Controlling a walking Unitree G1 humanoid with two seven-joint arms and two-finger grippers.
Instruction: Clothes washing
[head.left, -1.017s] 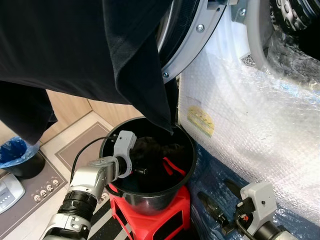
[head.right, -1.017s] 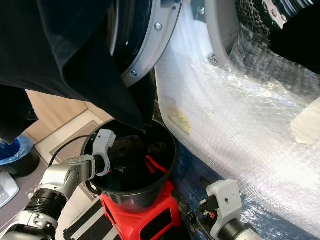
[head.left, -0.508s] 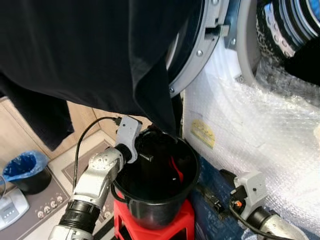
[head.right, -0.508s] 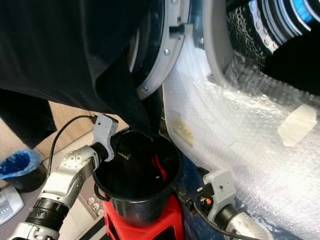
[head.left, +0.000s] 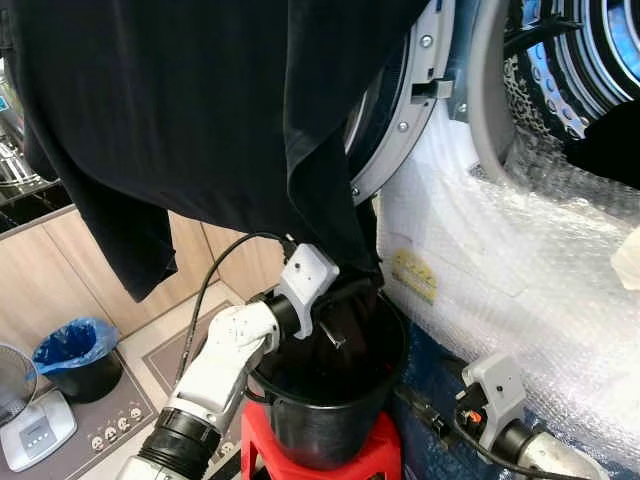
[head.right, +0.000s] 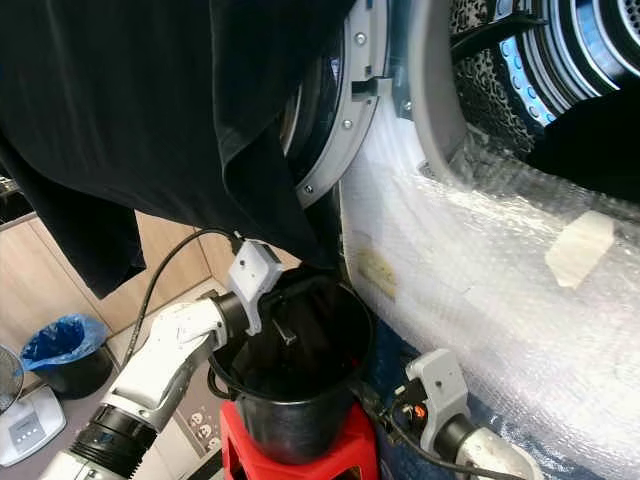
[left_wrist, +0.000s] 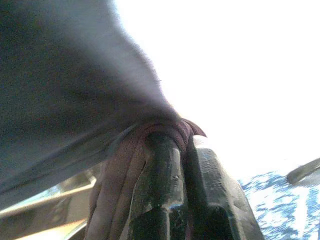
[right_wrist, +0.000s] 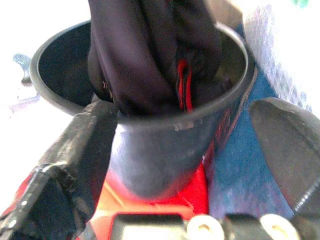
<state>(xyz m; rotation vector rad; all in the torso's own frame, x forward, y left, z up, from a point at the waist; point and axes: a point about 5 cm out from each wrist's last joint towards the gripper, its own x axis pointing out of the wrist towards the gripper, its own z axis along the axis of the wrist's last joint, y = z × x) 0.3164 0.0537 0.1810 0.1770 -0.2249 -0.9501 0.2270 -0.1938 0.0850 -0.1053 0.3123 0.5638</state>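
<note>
Left tool is raised above the black bucket, clenched on a fold of dark garment; your left wrist view shows cloth pinched between the fingers. The garment rises out of the bucket mouth, with a red trim strip visible against it in the right wrist view.

The bucket stands on a red stool, just beside the bubble-wrapped washer front. The washer door hangs open directly above the bucket, with a large black cloth draped in front of it, its lowest corner reaching the bucket rim. Room above the bucket is tight.

Right tool is low, beside the stool, fingers spread and released, bucket between them in its wrist view.

On the floor to your left: blue-lined bin and a fan, well apart from the stool.
</note>
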